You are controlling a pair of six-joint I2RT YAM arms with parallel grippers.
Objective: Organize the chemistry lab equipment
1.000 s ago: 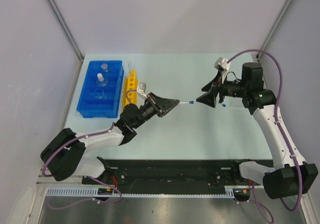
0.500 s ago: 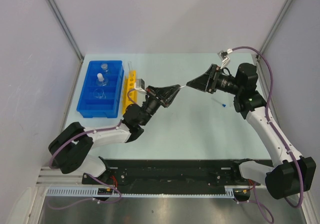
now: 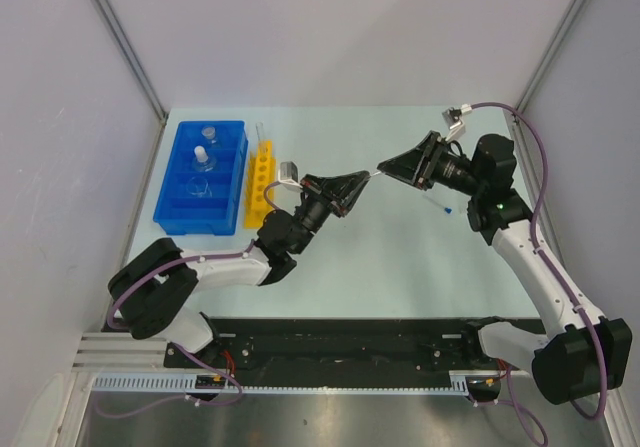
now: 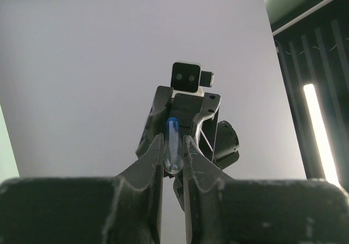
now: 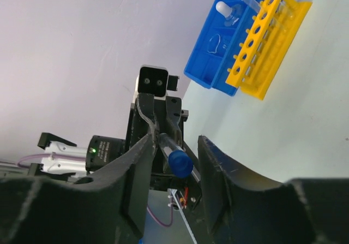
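Observation:
A thin clear tube with a blue cap (image 4: 173, 140) is held in mid-air above the table's middle, and my left gripper (image 4: 173, 155) is shut on its clear end. In the top view the tube (image 3: 372, 174) bridges the left gripper (image 3: 362, 180) and the right gripper (image 3: 386, 167), which meet tip to tip. My right gripper (image 5: 175, 141) is open, its jaws on either side of the blue cap (image 5: 180, 164) with a gap on the right side. The blue tray (image 3: 200, 229) with small flasks (image 3: 203, 157) and the yellow rack (image 3: 259, 182) stand at the left.
A tiny blue-tipped dropper (image 3: 441, 207) lies on the table under the right arm. The right wrist view shows the tray (image 5: 203, 72) and the rack (image 5: 263, 42) at the upper right. Grey walls close in the left, back and right sides.
Both grippers came together over the table's middle. The left one carried the tube up and to the right; the right one moved in around the blue cap and its jaws narrowed.

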